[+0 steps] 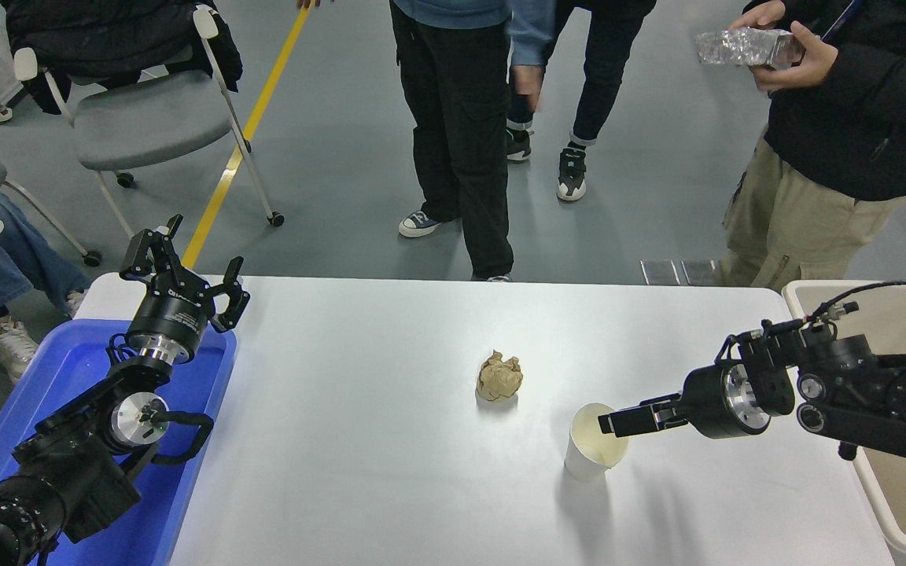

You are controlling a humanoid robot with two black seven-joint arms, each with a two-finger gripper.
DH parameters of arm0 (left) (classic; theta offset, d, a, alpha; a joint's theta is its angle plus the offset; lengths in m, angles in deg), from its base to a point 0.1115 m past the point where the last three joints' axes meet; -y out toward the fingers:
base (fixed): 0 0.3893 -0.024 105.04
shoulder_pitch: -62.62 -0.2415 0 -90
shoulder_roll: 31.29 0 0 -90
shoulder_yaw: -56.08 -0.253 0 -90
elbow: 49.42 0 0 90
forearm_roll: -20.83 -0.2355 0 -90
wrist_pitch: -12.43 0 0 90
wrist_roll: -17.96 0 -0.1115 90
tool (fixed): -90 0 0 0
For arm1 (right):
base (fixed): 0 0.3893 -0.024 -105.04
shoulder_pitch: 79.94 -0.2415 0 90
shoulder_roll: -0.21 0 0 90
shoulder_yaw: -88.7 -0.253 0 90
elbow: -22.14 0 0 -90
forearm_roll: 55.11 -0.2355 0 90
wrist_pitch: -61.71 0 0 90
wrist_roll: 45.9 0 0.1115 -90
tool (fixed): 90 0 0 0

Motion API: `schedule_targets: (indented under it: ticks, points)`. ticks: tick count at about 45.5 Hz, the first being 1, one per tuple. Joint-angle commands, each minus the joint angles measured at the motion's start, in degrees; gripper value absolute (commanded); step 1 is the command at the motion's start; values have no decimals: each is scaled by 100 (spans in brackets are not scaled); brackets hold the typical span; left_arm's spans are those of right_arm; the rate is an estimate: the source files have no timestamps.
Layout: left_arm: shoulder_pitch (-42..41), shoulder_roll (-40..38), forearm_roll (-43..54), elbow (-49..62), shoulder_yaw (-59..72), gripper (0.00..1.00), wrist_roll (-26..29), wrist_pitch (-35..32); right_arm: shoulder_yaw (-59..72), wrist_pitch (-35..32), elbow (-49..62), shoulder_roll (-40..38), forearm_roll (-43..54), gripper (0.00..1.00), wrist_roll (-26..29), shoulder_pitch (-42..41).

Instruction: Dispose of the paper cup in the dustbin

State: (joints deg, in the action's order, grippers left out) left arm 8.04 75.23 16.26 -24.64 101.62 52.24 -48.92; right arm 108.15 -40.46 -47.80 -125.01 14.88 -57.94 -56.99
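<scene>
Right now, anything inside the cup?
The cup looks empty: only its cream inner wall shows. The right gripper tip overlaps the rim on the right, hiding a bit there; the bottom isn't fully visible.

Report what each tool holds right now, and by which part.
Nothing is held. The right tool is at the paper cup's rim, not visibly gripping. The left tool is parked over the blue tray, empty.

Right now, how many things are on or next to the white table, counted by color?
White: 1, the paper cup
Brown: 1, the crumpled paper ball
Blue: 1, the tray
Beige: 1, the dustbin
Total: 4
</scene>
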Motion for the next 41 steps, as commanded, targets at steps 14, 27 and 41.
schedule_targets:
  ticks: [14, 27, 41]
  points:
    - [0, 0, 0, 0, -1, 100, 0, 0, 129, 181, 727, 630, 94, 98, -62, 192]
    - [0, 0, 0, -8, -1, 100, 0, 0, 200, 224, 762, 674, 94, 74, -80, 184]
    - [0, 0, 0, 0, -1, 100, 0, 0, 322, 216, 753, 657, 111, 10, -80, 122]
